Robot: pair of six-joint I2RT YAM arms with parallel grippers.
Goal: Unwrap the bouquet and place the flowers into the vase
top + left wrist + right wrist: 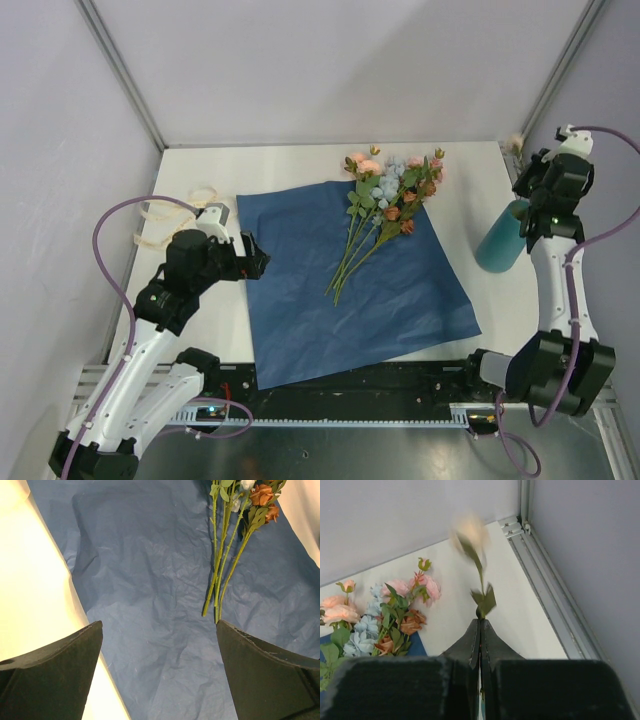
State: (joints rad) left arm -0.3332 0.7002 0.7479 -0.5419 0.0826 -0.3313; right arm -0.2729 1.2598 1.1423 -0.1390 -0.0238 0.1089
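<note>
Counting gives one vase [495,245], one sheet of blue paper [330,300], one cream ribbon [160,215], one bunch [385,200] of flowers and one lone flower [484,600], all on or over a white counter [280,165]. The left wrist view shows at least three green stems in the bunch.

The right hand [480,622] is pressed together, pinching the lone flower's stem. Its blurred pale bloom stands above the fingertips, the long axis running up and away toward the far right corner. The vase sits just under that hand, on its inner side, and seems upright. The hand hides its mouth, so its contents cannot be told.

The left hand [159,627] is spread wide, holding nothing, over the paper's left edge. The bunch lies on the paper ahead and right of it, slanted, stem ends toward this hand and blooms away. The ribbon lies off the paper, behind the left hand.
</note>
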